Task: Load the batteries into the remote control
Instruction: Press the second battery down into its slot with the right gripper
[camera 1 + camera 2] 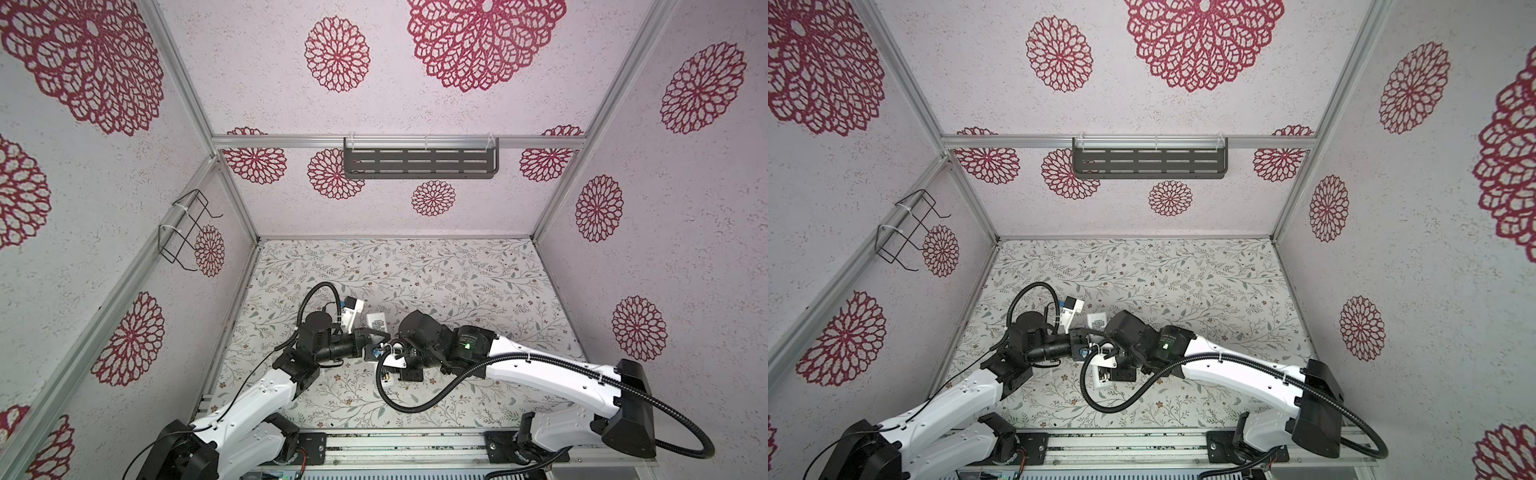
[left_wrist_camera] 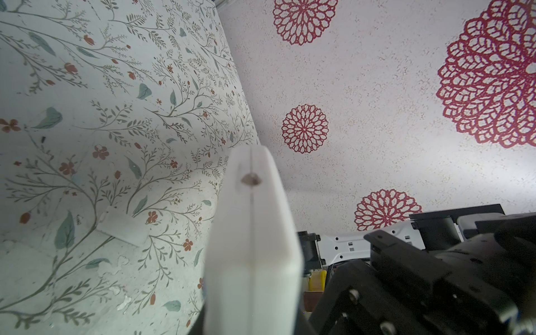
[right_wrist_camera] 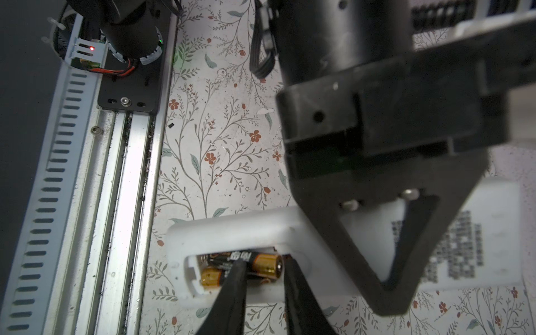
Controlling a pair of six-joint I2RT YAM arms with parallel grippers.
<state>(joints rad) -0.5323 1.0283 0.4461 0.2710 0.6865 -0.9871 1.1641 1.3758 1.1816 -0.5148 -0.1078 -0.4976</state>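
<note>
Right wrist view: remote (image 3: 232, 229) back-up, clamped between left fingers (image 3: 333, 240), likely to steady its open bay. Both batteries (image 3: 261, 261) sit in the bay at the right fingers (image 3: 232, 290). These stand narrowly parted astride the upper battery's gold end, gripping nothing, probably seating it.

Both top views look down on the whole table (image 1: 457, 274); wrist cameras sit close by the remote control (image 3: 246, 229).

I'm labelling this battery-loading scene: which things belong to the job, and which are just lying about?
Job: remote control, clamped by left gripper; batteries, in its open compartment; right gripper, at them.
Lying about: loose cover piece on the table; grey shelf; wire rack.
</note>
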